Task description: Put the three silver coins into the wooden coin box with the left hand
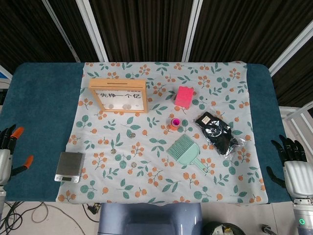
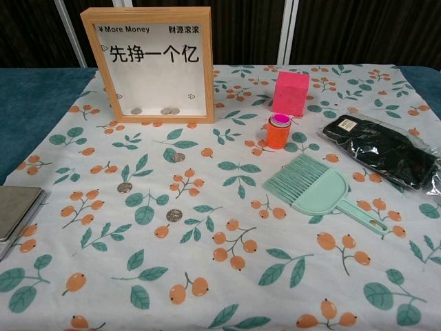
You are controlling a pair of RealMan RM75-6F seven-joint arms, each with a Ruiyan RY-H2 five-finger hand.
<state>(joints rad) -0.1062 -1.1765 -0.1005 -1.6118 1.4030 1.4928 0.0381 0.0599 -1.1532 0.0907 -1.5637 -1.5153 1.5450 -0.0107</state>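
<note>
Three silver coins lie loose on the floral cloth [image 1: 161, 161] that covers the middle of the blue worktop [image 1: 39, 98]: one coin [image 2: 178, 157] sits closest to the wooden coin box [image 2: 155, 65], a second coin [image 2: 125, 187] lies further forward and to the left, and a third coin [image 2: 174, 215] lies nearest the front edge, all three apart from one another. The box stands upright at the back left of the cloth, its clear front printed with black characters, and a few coins rest inside along its bottom edge. The left robot hand [image 1: 11, 147] hangs at the far left edge of the head view, off the cloth and well apart from all three coins and from the box; its fingers are spread and it holds nothing. The right robot hand [image 1: 292, 159] is at the far right edge, likewise off the cloth, fingers apart and empty. Neither hand appears in the chest view. A small silver scale [image 1: 68, 166] sits at the cloth's left edge, between the left hand and the coins. To the right of the coins are a pink block [image 2: 291, 93], an orange cup [image 2: 278, 129], a mint-green dustpan brush [image 2: 320, 189] and a black packet [image 2: 389, 148].
</note>
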